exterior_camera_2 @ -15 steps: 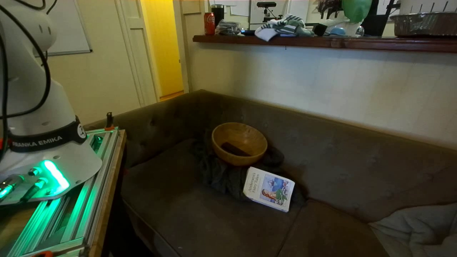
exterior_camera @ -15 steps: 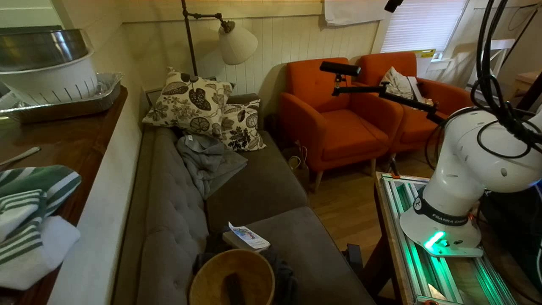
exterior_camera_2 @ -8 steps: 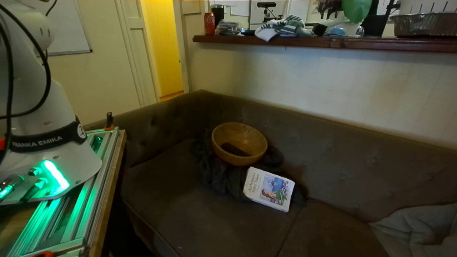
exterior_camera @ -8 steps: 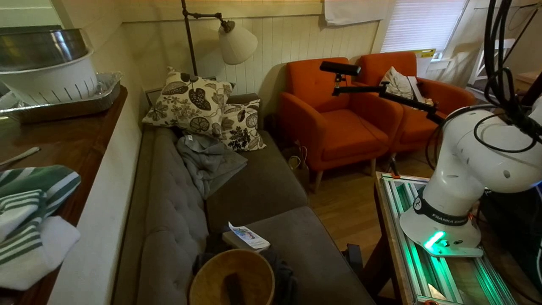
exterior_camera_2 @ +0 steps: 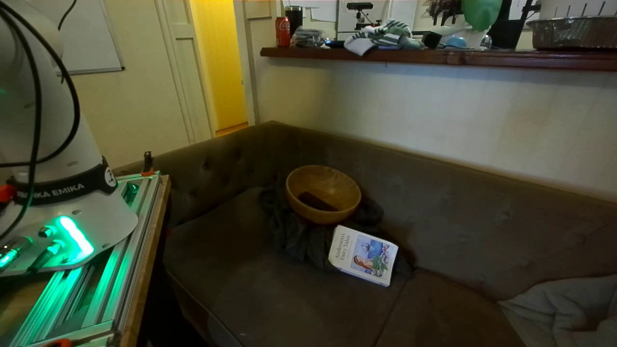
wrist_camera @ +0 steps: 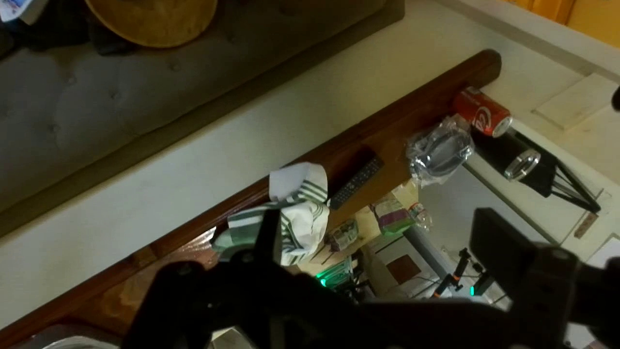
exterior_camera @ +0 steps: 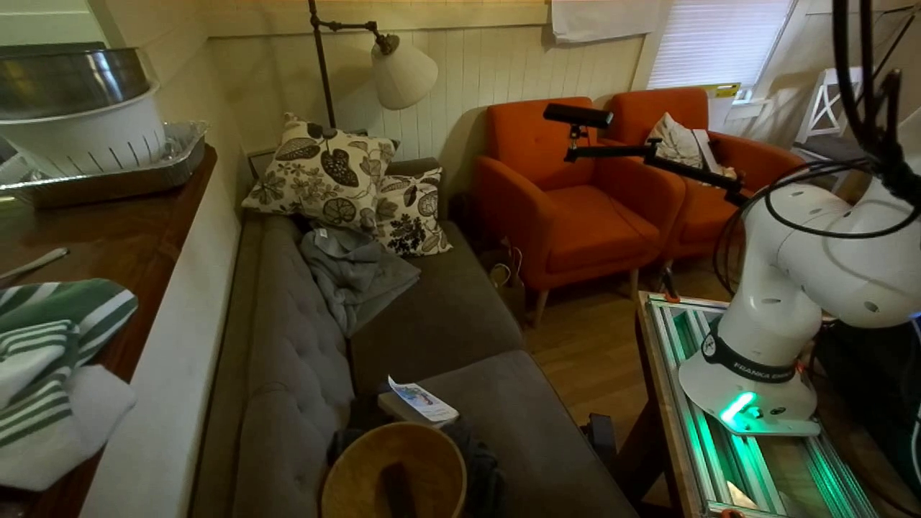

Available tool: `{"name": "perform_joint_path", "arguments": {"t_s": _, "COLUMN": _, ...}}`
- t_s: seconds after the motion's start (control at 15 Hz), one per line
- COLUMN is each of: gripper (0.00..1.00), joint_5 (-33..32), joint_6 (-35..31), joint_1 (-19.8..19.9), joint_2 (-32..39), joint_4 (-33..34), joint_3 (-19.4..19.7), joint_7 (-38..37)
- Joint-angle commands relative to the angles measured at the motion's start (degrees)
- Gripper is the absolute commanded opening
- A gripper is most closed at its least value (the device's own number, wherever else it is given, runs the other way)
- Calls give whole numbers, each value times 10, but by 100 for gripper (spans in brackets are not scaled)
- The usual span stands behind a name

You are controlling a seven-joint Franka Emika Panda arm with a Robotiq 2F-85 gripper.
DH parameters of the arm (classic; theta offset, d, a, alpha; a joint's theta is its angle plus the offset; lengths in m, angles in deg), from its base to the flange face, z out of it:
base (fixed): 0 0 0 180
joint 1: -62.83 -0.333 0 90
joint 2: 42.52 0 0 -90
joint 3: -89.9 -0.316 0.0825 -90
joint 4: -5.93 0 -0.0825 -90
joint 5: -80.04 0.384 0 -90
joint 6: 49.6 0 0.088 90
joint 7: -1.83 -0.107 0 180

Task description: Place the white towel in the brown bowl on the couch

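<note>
The white towel with green stripes (wrist_camera: pixel 305 213) lies bunched on the brown ledge. It also shows in both exterior views (exterior_camera: pixel 43 410) (exterior_camera_2: pixel 381 36). The brown wooden bowl (exterior_camera_2: pixel 337 185) sits on dark cloth on the grey couch (exterior_camera_2: pixel 231 274), with a dark oblong object inside. The bowl also shows in an exterior view (exterior_camera: pixel 356 471) and is cut off at the top of the wrist view (wrist_camera: pixel 160 24). My gripper (wrist_camera: pixel 378 215) is open with nothing between its fingers. Its left finger overlaps part of the towel in the wrist view. The gripper is outside both exterior views.
A red can (wrist_camera: pixel 482 112), a black remote (wrist_camera: pixel 358 183) and a clear plastic package (wrist_camera: pixel 441 150) lie on the ledge (wrist_camera: pixel 387 118). A foil tray (exterior_camera: pixel 122 187) holding a white colander stands there too. A book (exterior_camera_2: pixel 364 255) lies beside the bowl.
The arm's upper links and hanging cables have shifted in both exterior views; the base stays put. The towel, bowl and book have not moved.
</note>
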Motion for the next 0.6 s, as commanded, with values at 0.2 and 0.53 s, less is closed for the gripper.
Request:
{"name": "perform_joint_path", "arguments": {"t_s": 0.2, "gripper": 100, "joint_5": -4, "joint_6": -200, "joint_1": 13, "joint_2": 173, "joint_4": 137, "joint_3": -40, "joint_7": -77}}
{"name": "perform_joint_path", "arguments": {"t_s": 0.53, "gripper": 100, "joint_5": -60, "joint_6": -269, "joint_1": 15, "joint_2": 233, "joint_4": 137, "joint_3": -57, "joint_7": -99}}
